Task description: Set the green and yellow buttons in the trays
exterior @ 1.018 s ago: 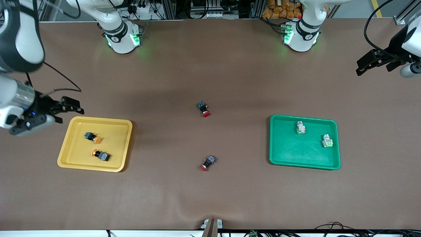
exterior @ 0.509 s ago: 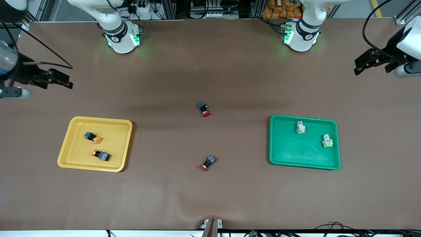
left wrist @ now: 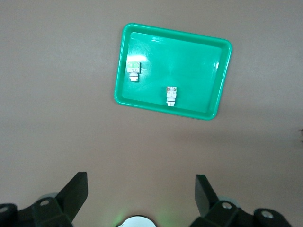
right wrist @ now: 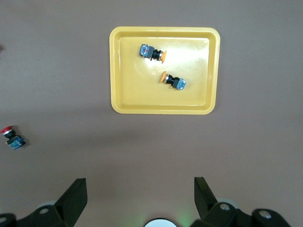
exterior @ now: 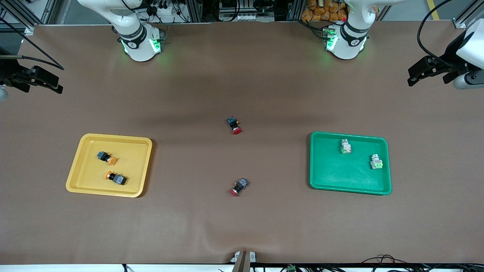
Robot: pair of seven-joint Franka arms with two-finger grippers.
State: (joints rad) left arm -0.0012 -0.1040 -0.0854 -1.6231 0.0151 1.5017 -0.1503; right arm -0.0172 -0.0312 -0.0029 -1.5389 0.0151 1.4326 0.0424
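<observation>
Toward the right arm's end of the table lies the yellow tray, with two yellow-capped buttons in it. The green tray lies toward the left arm's end and holds two pale green buttons. My right gripper hangs open and empty above the table's edge, away from the yellow tray. At the other end, my left gripper hangs open and empty, away from the green tray.
Two black switches with red caps lie on the brown mat between the trays, one farther from the front camera and one nearer to it. The arm bases stand at the back edge.
My right arm has drawn back from beside the yellow tray, toward the robots' side and the table's end. The left arm has barely moved. Buttons and trays lie as before.
</observation>
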